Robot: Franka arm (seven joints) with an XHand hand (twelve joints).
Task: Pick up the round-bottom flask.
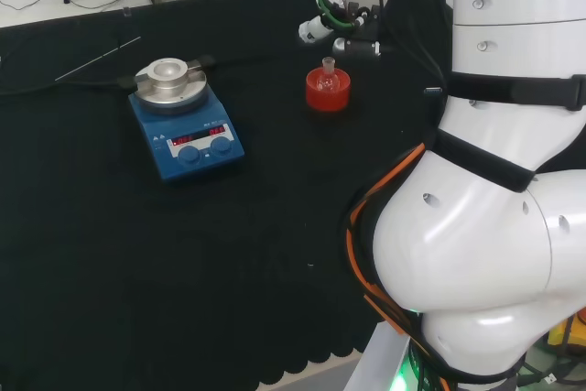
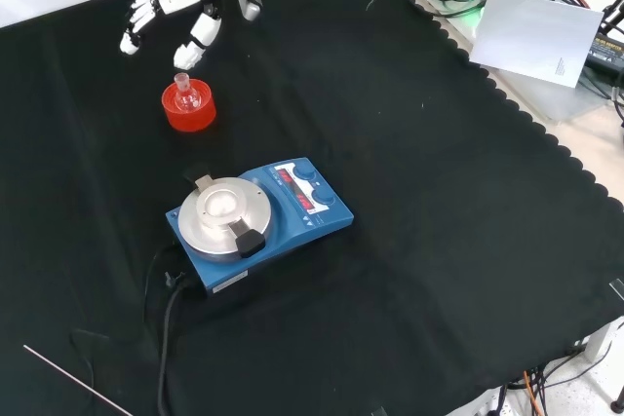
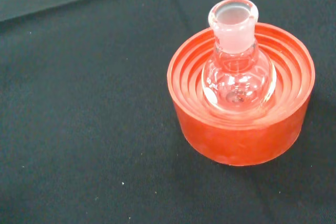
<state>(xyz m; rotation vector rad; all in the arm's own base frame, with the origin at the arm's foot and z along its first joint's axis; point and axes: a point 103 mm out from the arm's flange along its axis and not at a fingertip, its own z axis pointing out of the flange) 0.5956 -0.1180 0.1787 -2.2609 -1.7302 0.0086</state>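
Front view: the black-and-white robot hand (image 2: 185, 9) hangs at the cloth's far edge, approx. 12 o'clock from the small clear glass round-bottom flask (image 2: 187, 96), near it but apart, w/ a strip of black cloth (image 2: 409, 192) between. Its fingers (image 2: 130, 34) are spread and only slightly bent, relaxed, holding nothing. The flask stands upright, neck up, bulb seated in the middle of the red ribbed ring stand (image 2: 189, 110). At about 5 o'clock from the stand, well apart, sits the blue hotplate stirrer w/ round silver top plate (image 2: 255, 218); its black cable (image 2: 168, 319) trails off toward 7 o'clock. 1 thin pale rod (image 2: 73, 382) lies on the cloth at the near left corner.

Head view: flask (image 1: 328, 77) and stand (image 1: 327, 91) sit approx. 7 o'clock from the hand (image 1: 352, 29), not touching it; the stirrer (image 1: 185, 121) is at about 9 o'clock from the stand, well apart.

Wrist view: flask (image 3: 237, 66) is close, upright in the stand's (image 3: 241, 135) ribbed hollow, open neck uppermost, looks empty. Small print on the bulb is too small to tell.
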